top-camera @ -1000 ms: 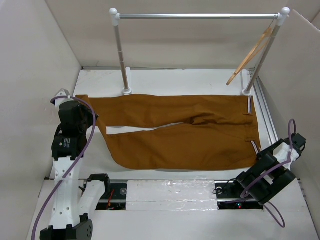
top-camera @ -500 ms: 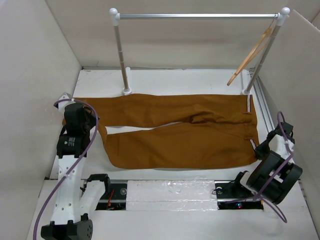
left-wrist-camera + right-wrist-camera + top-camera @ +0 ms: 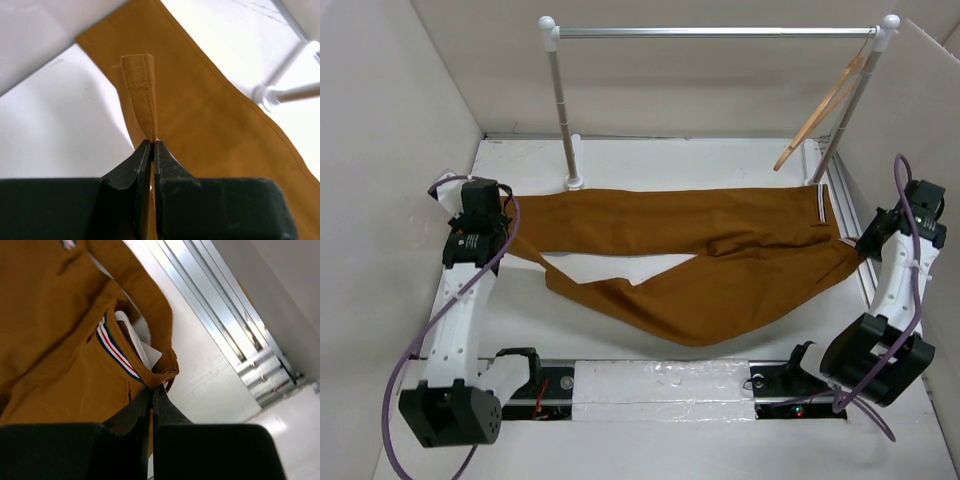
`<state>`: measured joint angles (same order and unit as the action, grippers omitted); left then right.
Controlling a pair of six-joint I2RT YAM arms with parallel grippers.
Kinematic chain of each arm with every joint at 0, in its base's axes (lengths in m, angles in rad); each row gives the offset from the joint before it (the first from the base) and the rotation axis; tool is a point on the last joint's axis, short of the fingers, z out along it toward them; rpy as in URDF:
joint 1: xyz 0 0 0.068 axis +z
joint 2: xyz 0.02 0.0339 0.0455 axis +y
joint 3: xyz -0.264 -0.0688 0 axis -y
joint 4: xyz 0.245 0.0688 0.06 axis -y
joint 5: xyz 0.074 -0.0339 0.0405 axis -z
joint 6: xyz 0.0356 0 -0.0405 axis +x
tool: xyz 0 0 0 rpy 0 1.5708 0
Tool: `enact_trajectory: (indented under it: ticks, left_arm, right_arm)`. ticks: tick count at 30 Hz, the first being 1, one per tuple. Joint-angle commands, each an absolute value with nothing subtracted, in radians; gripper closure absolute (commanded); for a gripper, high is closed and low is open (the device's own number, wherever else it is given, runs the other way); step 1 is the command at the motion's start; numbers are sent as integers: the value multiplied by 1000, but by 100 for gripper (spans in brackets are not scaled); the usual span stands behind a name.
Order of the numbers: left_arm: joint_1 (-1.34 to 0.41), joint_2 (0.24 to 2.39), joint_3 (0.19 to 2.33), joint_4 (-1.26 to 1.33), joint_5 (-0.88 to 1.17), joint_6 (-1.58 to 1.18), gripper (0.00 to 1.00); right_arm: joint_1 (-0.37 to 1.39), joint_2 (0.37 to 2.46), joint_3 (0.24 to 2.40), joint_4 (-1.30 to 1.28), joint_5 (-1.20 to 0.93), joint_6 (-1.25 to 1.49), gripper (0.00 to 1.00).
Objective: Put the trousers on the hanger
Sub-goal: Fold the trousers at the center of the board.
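Shut tight on a folded leg hem at the left gripper; likewise pinched on the striped waistband corner at the right gripper. Between them, the trousers stretched lengthwise over the table, near edge lifted and sagging, far leg lying flat. At the back right, the hanger dangling from the rail beside its right post, clear of the cloth. Best to keep both pinches firm and raise evenly under tension, so no slipping before heading for the crossbar. Compared with a second ago: no longer spread flat; right arm further back, near leg drawn toward the far one.
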<state>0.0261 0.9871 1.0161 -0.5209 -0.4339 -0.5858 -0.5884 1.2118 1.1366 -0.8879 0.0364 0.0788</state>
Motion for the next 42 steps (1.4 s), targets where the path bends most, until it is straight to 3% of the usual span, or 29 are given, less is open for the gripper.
enact_trajectory:
  ticks: [1,8,19,29,30,31,32,34,35,37,38,42]
  left_arm:
    - [43,1057,1097,-495,-561,-598,100]
    - [69,1320,1248,-575,-742,-656,100]
    - [69,1627,1552,-667,-939,-620,100]
    - [169,2058,2020,-716,-893,-600,100]
    - [160,2087,2057,-729,-890,-609,100]
    - [160,2118,2071,-726,-870,-618,100]
    - [160,2129,2063,-716,-838,-618,100]
    - [160,2157,2063,-716,-845,-608,91]
    - [160,2155,2062,-707,-848,-588,74]
    - [160,2137,2057,-696,-867,-565,58]
    - [160,2123,2056,-690,-853,-565,43]
    - [140,2036,2010,-674,-782,-574,37]
  right_arm:
    - [-514,1279,1264,-816,8,72,100]
    - [-417,1605,1549,-735,-84,109,100]
    - [-387,1876,1757,-577,-166,167,100]
    - [-341,2143,2014,-531,-132,228,100]
    - [-341,2151,2010,-520,-130,244,97]
    - [-331,2155,1999,-482,-141,256,73]
    - [-322,2158,1979,-466,-147,274,57]
    - [-322,2152,1967,-478,-137,275,33]
    - [-322,2145,1954,-480,-135,261,30]
    - [-322,2086,1889,-477,-146,238,30]
    - [-322,2054,1850,-463,-140,232,30]
    - [-334,1790,1567,-342,-123,225,32]
